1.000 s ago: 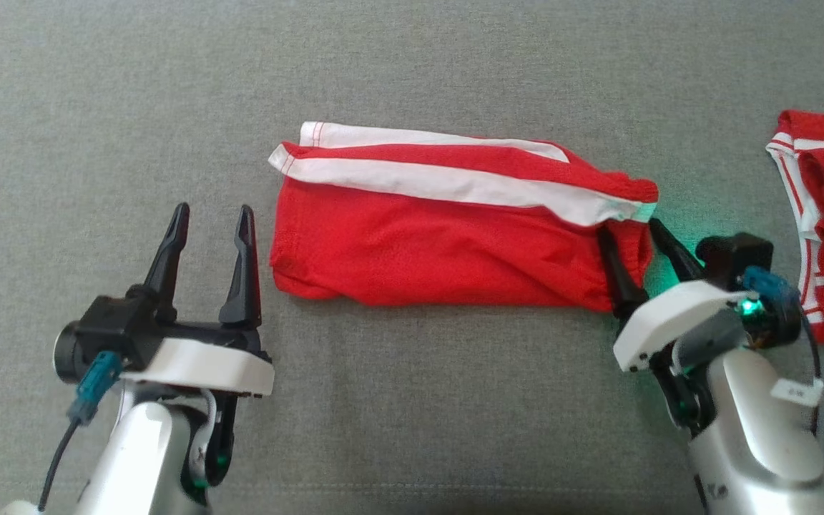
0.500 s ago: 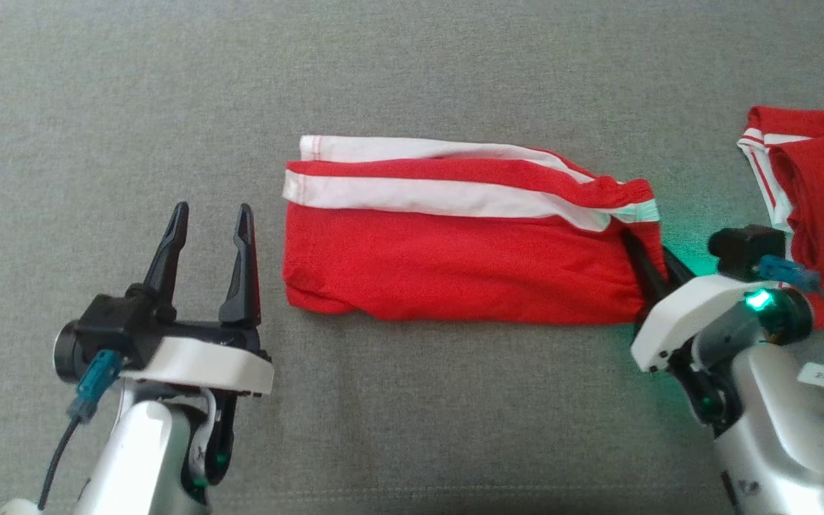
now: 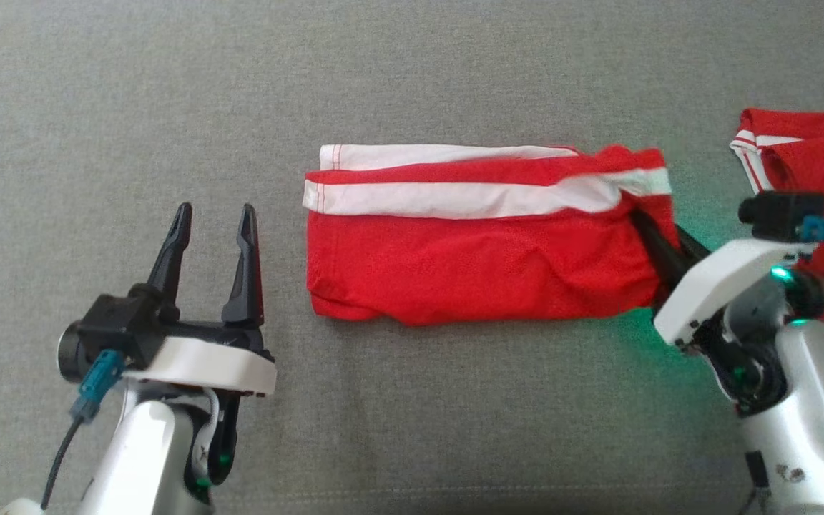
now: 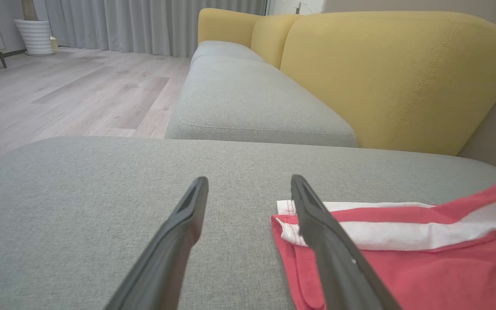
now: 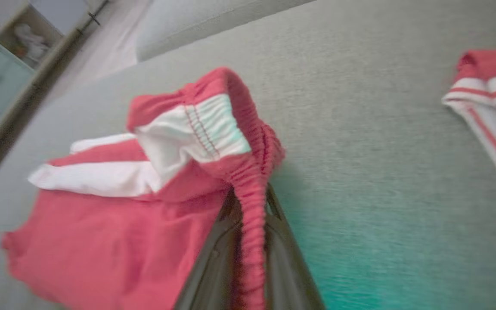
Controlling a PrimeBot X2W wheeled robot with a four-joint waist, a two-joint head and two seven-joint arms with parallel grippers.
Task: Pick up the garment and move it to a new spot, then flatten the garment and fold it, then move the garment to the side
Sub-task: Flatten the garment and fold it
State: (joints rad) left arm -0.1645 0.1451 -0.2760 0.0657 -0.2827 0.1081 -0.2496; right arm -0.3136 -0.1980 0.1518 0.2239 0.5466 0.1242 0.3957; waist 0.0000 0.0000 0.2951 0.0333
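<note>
My right gripper (image 3: pixel 659 239) has its jaws pinched together on the elastic waistband (image 5: pixel 248 193) of the garment (image 3: pixel 476 257). In the right wrist view the gathered red band runs straight down between my two fingers (image 5: pixel 213 267), and the corner above them is raised off the grey cushion (image 3: pixel 412 79).

From that grip the garment lies away to my left. Its long axis runs side to side across the cushion, with the white stripes (image 3: pixel 455 197) along the far edge and the hem end (image 3: pixel 315 236) pointing at my other arm.

My left gripper (image 3: pixel 213 214) stands with jaws wide apart and nothing in them, just beside that hem end but clear of the cloth. Its fingers point across the garment's length, not along it. So my right arm has one end, and my left is the nearer one to the free end.

To my right, past the clamped waistband, a second red-and-white garment (image 3: pixel 805 164) lies near.

I judge the folded piece still needs its waistband end folded back over it before it can go aside. Pulled from one end only, it would trail lengthwise behind my right jaws. A low drag along the axis should keep the fold, while a high lift risks the layers falling open.
</note>
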